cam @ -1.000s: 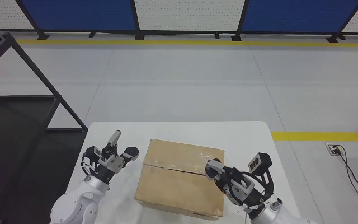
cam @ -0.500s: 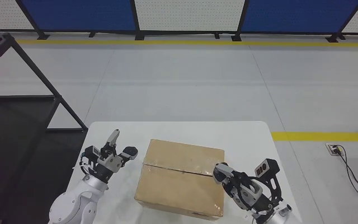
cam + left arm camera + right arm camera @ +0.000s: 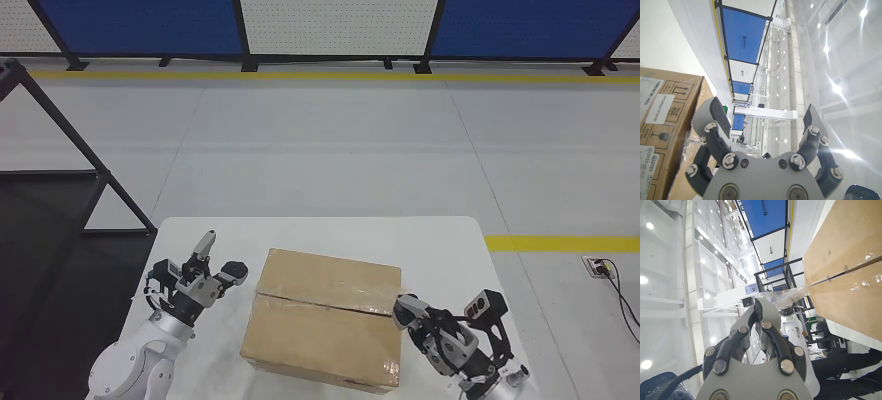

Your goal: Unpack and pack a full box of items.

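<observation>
Taped brown cardboard box (image 3: pixel 320 325) sits lower centre on the white bench (image 3: pixel 430 240). My right tool (image 3: pixel 758 307) is clenched on the clear tape strip (image 3: pixel 789 293); left tool (image 3: pixel 763 111) released. I'd peel low along the seam.

Bright, even overhead light fills the top view, and the white table (image 3: pixel 440 235) and the floor (image 3: pixel 330 140) in the upper half show hardly any shadow. In the left wrist view the ceiling lamps (image 3: pixel 826 48) flare into long streaks. Both wrist views bow straight lines near their edges. The clear tape (image 3: pixel 791 294) on the box (image 3: pixel 838 256) glints.
</observation>
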Controlling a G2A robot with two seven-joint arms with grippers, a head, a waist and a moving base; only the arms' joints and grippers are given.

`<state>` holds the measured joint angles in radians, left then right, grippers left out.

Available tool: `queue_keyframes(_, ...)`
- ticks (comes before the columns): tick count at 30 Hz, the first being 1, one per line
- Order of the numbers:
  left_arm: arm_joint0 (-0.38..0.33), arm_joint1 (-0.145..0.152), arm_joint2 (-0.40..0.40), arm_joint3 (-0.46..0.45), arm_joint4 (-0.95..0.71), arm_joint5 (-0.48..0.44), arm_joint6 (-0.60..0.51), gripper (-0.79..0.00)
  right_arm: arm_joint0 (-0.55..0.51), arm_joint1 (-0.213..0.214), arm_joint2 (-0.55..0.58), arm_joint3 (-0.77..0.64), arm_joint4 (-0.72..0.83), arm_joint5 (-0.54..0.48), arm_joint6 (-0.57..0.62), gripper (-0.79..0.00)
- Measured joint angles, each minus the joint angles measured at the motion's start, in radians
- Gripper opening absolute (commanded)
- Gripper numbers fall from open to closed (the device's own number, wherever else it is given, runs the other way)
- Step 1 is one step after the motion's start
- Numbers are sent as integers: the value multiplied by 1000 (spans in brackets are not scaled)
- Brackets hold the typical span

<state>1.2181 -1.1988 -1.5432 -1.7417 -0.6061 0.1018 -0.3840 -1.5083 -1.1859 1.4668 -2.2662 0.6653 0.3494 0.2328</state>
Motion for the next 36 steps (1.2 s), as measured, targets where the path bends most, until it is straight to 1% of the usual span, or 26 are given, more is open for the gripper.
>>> queue_keyframes(6, 0, 0, 5, -3, 2, 4, 1, 0, -20, 0, 24, 11, 22, -1, -4, -785)
queue_keyframes(13, -6, 0, 12, -7, 9, 10, 2, 0, -33, 2, 41, 35, 30, 29, -1, -785)
queue_keyframes(28, -5, 1, 13, -11, 16, 16, -5, 0, 12, 1, 54, 135, 62, 85, -23, -785)
queue_keyframes(36, -7, 1, 16, -7, 16, 13, -5, 0, 6, 4, 81, 162, 81, 96, -10, -785)
